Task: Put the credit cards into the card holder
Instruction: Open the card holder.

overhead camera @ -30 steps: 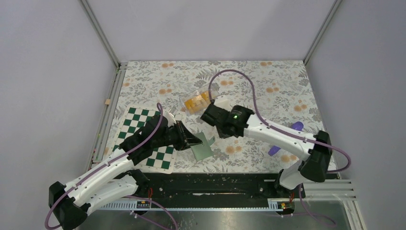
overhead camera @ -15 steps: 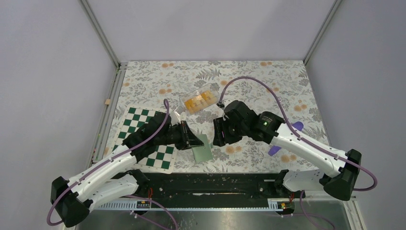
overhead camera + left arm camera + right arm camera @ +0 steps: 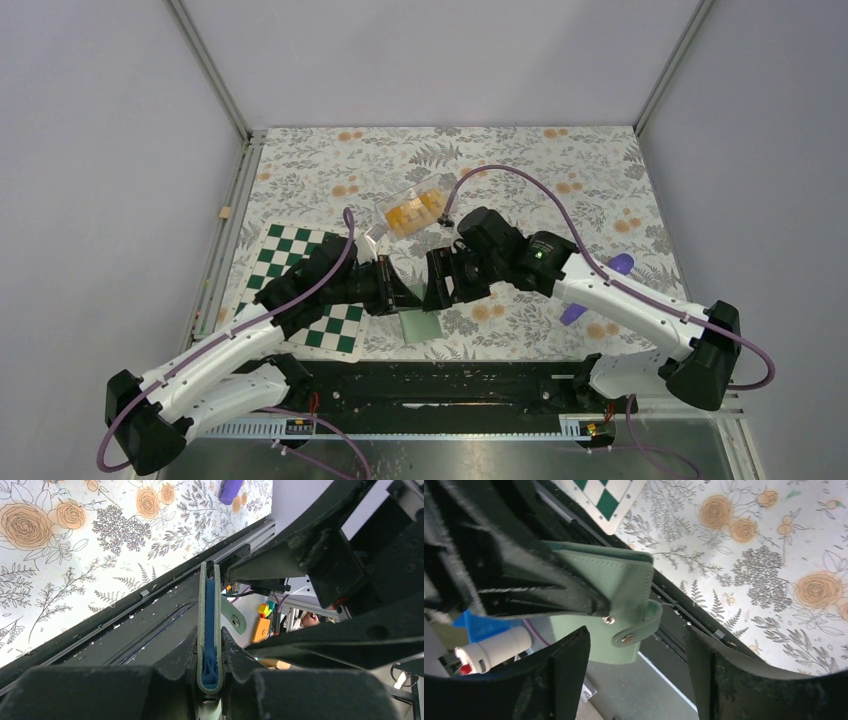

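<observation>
My left gripper (image 3: 398, 296) is shut on the green card holder (image 3: 423, 323) and holds it above the table's near edge. In the left wrist view the card holder (image 3: 209, 600) shows edge-on, with a blue lining, pinched in the left gripper (image 3: 210, 642). My right gripper (image 3: 438, 281) stands open just right of the holder. In the right wrist view the card holder (image 3: 616, 582) and its snap strap (image 3: 642, 626) lie just beyond the right gripper (image 3: 636, 677), not between its fingers. The orange-yellow credit cards (image 3: 414, 211) lie in a clear case behind both grippers.
A green-and-white chequered board (image 3: 290, 268) lies under the left arm. A purple object (image 3: 621, 264) sits at the right, partly hidden by the right arm. The black rail (image 3: 450, 375) runs along the near edge of the flowered table cover (image 3: 560, 180).
My right gripper has moved near and left to the card holder, and opened. The left gripper keeps its grip on the holder.
</observation>
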`<move>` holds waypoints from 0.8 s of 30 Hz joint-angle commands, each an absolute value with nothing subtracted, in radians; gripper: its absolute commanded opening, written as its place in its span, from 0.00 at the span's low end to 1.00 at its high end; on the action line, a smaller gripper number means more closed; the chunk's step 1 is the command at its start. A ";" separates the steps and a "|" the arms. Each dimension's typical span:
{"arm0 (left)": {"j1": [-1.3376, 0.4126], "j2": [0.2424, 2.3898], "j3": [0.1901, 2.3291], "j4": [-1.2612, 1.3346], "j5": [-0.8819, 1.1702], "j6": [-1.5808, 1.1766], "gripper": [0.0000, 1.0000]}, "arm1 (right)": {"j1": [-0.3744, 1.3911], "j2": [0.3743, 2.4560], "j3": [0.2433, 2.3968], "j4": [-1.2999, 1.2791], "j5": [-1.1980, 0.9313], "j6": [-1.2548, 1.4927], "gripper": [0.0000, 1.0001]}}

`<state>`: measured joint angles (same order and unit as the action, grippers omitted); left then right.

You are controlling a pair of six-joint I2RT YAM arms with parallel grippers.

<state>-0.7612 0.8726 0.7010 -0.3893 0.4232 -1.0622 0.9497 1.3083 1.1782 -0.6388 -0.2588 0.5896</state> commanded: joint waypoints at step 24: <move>-0.767 0.844 0.754 -0.463 0.380 -1.029 0.00 | 1.048 1.422 1.303 -0.772 -0.052 0.608 0.45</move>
